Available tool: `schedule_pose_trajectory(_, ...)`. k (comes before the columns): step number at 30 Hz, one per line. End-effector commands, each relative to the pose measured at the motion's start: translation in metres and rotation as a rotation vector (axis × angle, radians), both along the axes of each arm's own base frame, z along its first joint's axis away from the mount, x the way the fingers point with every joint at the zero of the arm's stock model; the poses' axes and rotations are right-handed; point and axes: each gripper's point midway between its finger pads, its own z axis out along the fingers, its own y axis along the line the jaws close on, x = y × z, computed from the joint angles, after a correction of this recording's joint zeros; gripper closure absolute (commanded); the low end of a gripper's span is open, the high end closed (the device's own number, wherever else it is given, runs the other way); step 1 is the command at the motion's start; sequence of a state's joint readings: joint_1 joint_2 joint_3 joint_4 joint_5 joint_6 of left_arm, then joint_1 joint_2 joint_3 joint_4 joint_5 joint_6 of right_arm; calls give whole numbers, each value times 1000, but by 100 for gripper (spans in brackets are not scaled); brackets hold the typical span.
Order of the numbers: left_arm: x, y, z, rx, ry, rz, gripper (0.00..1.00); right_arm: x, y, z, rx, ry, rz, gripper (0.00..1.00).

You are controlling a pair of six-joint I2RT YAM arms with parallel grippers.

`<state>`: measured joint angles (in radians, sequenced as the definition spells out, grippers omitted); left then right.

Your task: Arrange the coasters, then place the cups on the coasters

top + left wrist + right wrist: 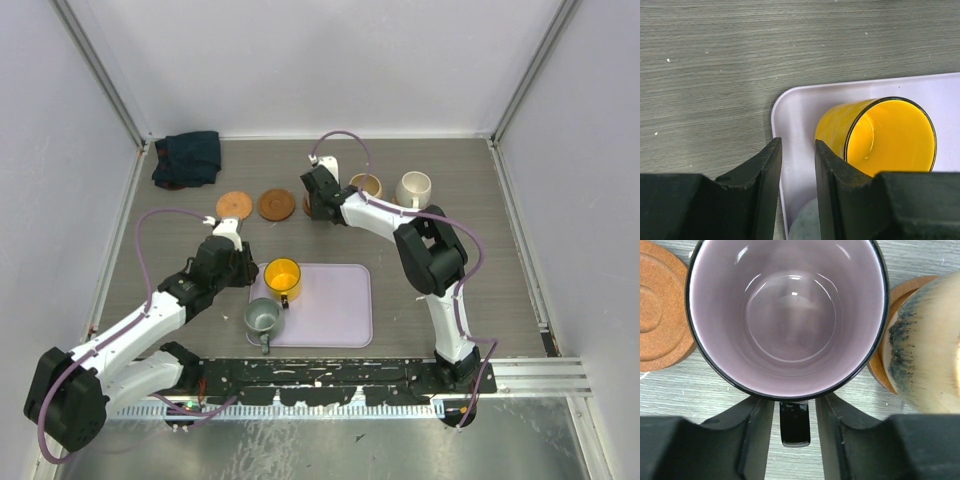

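The right jaws stood apart, straddling the handle point(794, 424) of the purple cup point(785, 315) without touching; the left jaws, narrowly apart and empty, hung above the tray point(795, 115) rim.

The tan cup point(930, 340) crowds one side of the purple cup point(785, 315).

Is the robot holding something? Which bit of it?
Nothing looks gripped. The right gripper has the handle of the purple mug between its fingers, with a small gap each side. The left gripper is empty.
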<state>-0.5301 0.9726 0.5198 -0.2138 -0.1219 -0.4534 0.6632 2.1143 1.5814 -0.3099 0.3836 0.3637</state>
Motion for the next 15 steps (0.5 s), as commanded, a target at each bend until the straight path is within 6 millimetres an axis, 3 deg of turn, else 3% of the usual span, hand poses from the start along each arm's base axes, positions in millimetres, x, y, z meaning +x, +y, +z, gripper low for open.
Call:
schedule_pose_trajectory(1, 9, -8, 19, -44, -70, -9, 66, 0, 6, 14, 15, -34, -1, 53)
schedule_pose_trajectory(15, 9, -7, 18, -50, -69, -4, 66, -18, 24, 18, -6, -48, 48, 50)
